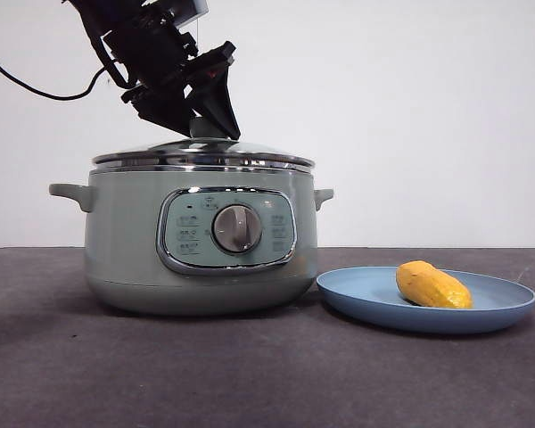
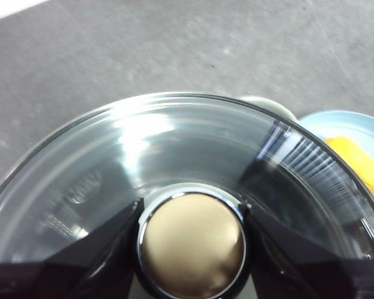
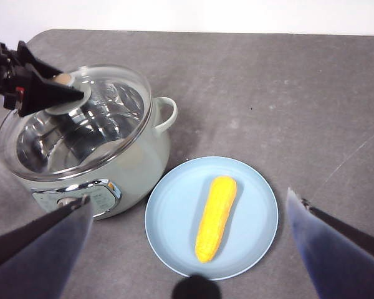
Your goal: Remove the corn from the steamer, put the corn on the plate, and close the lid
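Note:
The glass lid [image 1: 205, 153] sits on the sage-green steamer [image 1: 125, 241], its steel rim level on the pot. My left gripper [image 1: 207, 129] reaches down from the upper left and is shut on the lid's knob [image 2: 192, 249], one black jaw pressed to each side. The yellow corn [image 1: 432, 285] lies on the light-blue plate [image 1: 366, 290], just right of the steamer. In the right wrist view the corn [image 3: 216, 217] lies lengthwise across the plate [image 3: 174, 230]. My right gripper [image 3: 188, 199] hovers high and back from the plate, open and holding nothing.
The dark grey table [image 1: 267, 374] stretches in front of the pot and plate. A white wall [image 1: 410, 116] stands behind. The steamer's side handle [image 3: 167, 112] points toward the plate.

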You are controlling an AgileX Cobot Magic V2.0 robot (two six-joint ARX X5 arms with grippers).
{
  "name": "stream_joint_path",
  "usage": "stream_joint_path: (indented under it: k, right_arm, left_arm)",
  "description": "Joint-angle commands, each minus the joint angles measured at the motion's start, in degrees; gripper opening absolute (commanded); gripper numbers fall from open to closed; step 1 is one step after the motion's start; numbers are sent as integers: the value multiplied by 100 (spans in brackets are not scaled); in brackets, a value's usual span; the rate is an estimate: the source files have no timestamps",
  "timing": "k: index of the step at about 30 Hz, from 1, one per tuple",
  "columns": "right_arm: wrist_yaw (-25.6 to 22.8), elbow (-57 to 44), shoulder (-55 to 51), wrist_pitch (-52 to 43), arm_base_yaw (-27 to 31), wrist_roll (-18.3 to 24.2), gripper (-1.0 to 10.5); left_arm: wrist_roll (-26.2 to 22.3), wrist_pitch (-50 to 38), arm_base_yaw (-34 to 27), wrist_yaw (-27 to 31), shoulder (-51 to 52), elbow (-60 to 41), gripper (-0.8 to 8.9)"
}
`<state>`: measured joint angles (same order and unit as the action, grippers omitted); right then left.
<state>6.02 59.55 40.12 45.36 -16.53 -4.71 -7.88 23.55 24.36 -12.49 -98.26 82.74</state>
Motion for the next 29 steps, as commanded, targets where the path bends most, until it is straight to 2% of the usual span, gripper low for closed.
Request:
stream_joint_path:
  k: [1, 14, 24, 25, 26, 29]
  right_arm:
    - [2, -44, 0, -28, -13, -17, 596]
    - [7, -44, 0, -26, -13, -15, 596]
    - [9, -44, 0, -24, -13, -13, 596]
    - [9, -44, 0, -24, -13, -13, 596]
    - [9, -44, 0, -24, -13, -13, 596]
    - [13, -44, 0, -20, -13, -13, 596]
  left_arm:
    - [11, -61, 76, 98, 39, 44, -8]
    - [-33, 186, 76, 503, 20, 44, -9]
    - [-46, 527, 79, 455, -192, 44, 6]
    - [-46, 595, 79, 457, -219, 44, 22]
    - [-44, 612, 79, 457, -256, 44, 79]
    - [31, 570, 79, 461, -273, 44, 310]
